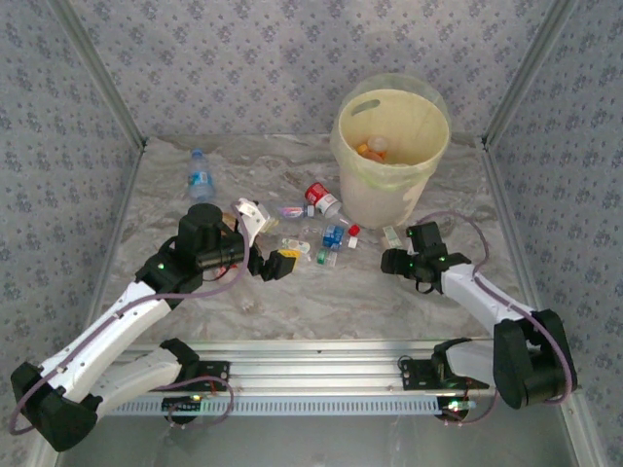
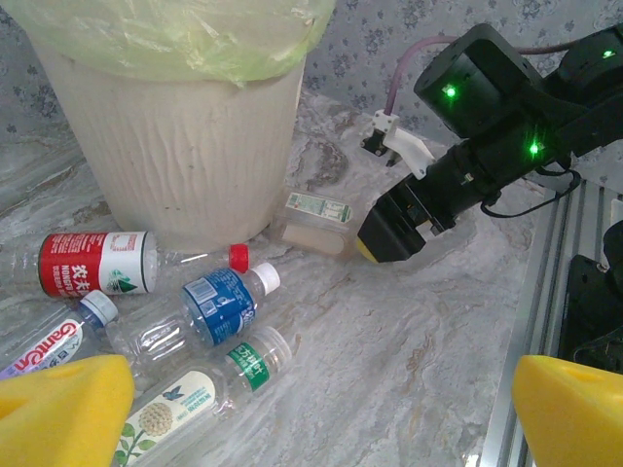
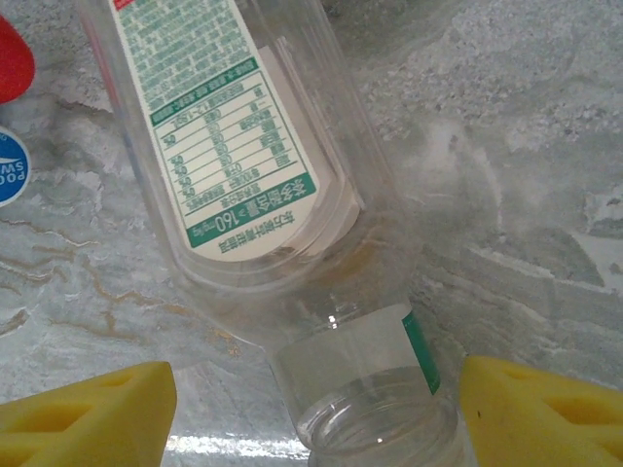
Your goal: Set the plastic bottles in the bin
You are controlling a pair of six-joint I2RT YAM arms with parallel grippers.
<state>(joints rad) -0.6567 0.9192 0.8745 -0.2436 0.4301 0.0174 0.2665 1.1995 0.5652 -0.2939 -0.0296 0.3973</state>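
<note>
Though agape, right hand (image 3: pixel 313 389) astride bottle (image 3: pixel 248 165)

The grey marbled worktop (image 1: pixel 321 306) carried the pale-yellow bin (image 1: pixel 382 199) at its far right, a cluster of plastic bottles (image 1: pixel 322 199) lying before it, and one blue-labelled bottle (image 1: pixel 199 176) apart at far left.

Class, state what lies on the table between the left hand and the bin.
In the left wrist view, bottles lie between the left hand and the bin: a red-labelled bottle, a blue-labelled bottle and a green-labelled bottle.
</note>
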